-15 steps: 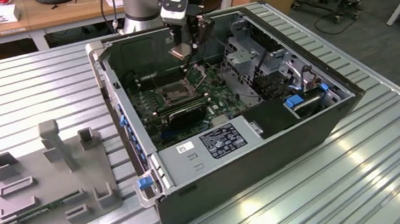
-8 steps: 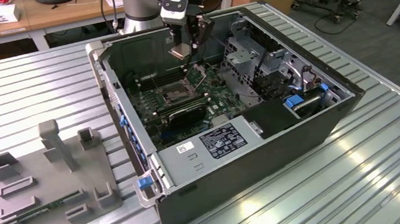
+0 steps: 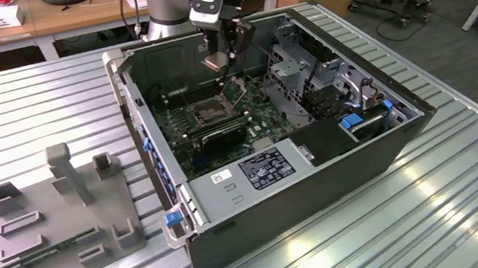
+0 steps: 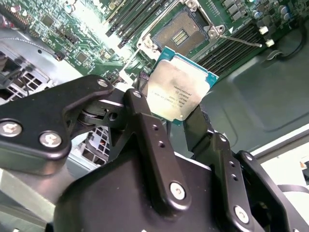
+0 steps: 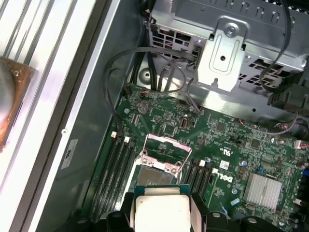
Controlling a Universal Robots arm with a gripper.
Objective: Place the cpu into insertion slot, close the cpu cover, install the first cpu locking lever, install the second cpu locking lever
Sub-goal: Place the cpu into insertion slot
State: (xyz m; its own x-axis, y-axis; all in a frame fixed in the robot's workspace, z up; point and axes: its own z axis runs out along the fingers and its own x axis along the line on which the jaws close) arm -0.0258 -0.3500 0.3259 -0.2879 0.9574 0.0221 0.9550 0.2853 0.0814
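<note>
- Over the motherboard point(image 5: 222, 140), the cpu point(image 4: 179, 89) is clamped between the gripper's point(image 4: 171, 108) fingers.
- At six o'clock from it in the exterior view, the insertion slot point(image 3: 205, 115) is seen uncovered, cpu cover point(image 3: 239, 89) raised.

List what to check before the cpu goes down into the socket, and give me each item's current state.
1. Grip on the cpu: the gripper is shut on two opposite edges. Ok.
2. Empty insertion slot: bare contacts, nothing lying in it. Ok.
3. Raised cpu cover: tilted up off the slot, opening free. Ok.
4. Cpu held in the air above the slot, touching nothing but the gripper. Ok.
5. Cpu turned to match the slot: cannot tell.
</note>
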